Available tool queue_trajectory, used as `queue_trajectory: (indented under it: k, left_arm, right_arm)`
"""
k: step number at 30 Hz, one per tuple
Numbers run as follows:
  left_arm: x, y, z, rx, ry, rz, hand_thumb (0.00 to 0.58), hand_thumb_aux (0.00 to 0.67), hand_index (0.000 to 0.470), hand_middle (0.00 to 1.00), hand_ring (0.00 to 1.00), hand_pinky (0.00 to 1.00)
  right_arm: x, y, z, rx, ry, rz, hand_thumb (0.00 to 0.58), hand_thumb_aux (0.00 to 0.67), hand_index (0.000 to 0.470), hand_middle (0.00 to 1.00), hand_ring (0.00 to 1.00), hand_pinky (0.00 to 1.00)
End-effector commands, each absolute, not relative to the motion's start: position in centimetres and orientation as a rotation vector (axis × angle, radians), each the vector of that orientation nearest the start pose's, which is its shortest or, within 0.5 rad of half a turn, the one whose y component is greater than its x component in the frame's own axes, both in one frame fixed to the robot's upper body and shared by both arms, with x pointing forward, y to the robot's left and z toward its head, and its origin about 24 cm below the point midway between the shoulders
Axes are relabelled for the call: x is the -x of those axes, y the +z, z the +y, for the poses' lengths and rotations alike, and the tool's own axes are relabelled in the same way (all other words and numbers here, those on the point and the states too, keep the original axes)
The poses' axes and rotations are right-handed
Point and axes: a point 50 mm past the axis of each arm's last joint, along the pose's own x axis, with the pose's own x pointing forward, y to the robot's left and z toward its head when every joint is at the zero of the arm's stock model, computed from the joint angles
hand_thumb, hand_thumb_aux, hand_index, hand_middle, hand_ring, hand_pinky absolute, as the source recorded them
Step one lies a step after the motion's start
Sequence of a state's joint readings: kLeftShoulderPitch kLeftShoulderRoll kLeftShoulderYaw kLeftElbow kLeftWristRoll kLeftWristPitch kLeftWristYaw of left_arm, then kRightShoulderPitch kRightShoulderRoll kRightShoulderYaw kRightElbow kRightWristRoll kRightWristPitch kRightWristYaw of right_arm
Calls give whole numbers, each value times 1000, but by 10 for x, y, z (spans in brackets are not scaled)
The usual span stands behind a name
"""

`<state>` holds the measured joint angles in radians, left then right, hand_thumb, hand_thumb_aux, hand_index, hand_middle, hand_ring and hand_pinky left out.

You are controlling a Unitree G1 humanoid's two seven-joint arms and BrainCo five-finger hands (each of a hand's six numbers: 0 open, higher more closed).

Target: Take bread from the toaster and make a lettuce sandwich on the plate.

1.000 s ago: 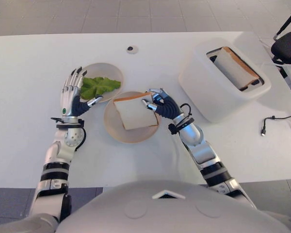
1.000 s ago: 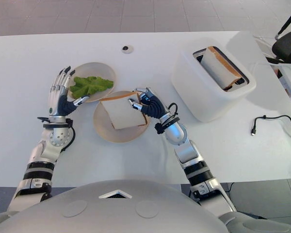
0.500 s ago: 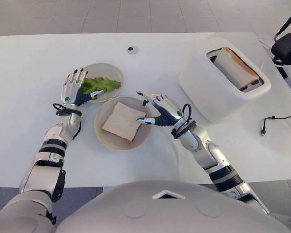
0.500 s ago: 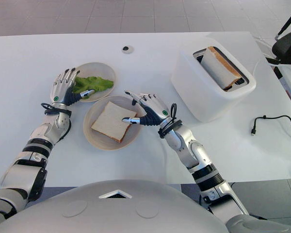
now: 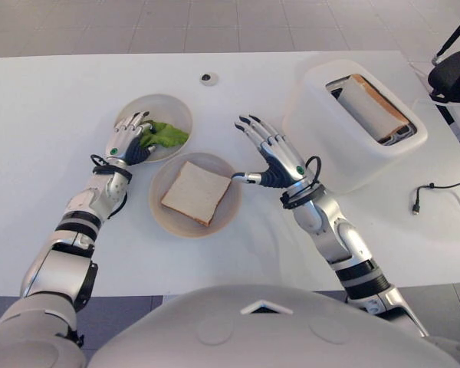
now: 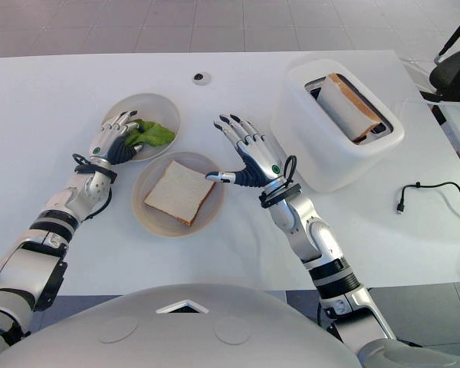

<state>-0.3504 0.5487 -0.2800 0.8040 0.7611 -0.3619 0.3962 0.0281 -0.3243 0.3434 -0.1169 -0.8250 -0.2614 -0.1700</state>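
Fingers of left hand [image 5: 127,146] curl onto lettuce [image 5: 167,136], hiding its left part; small plate [image 5: 172,107], upper left. right hand [image 5: 274,159] centre, fingers spread, empty. bread slice [image 5: 195,192] flat on plate [image 5: 169,222]. second slice [image 5: 372,103] half sunk in toaster [image 5: 330,146], upper right.

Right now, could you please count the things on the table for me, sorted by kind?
Plates: 2
Bread slices: 2
Lettuce leaf: 1
Toaster: 1
Small dark disc: 1
Cable: 1
Total: 8
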Motion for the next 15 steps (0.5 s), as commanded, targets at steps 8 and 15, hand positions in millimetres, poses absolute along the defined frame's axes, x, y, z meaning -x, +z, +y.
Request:
queue_trajectory:
  k: [8, 15]
  left_arm:
    - [-243, 53, 181, -797, -346, -437, 580, 670, 470, 0, 0, 0]
    - [-197, 10, 170, -922, -756, -253, 580, 670, 470, 0, 0, 0]
  right_arm:
    - [-221, 94, -123, 971, 187, -626, 0, 0, 0, 0, 0, 0]
    - [-219, 125, -156, 1000, 61, -688, 0, 0, 0, 0, 0, 0]
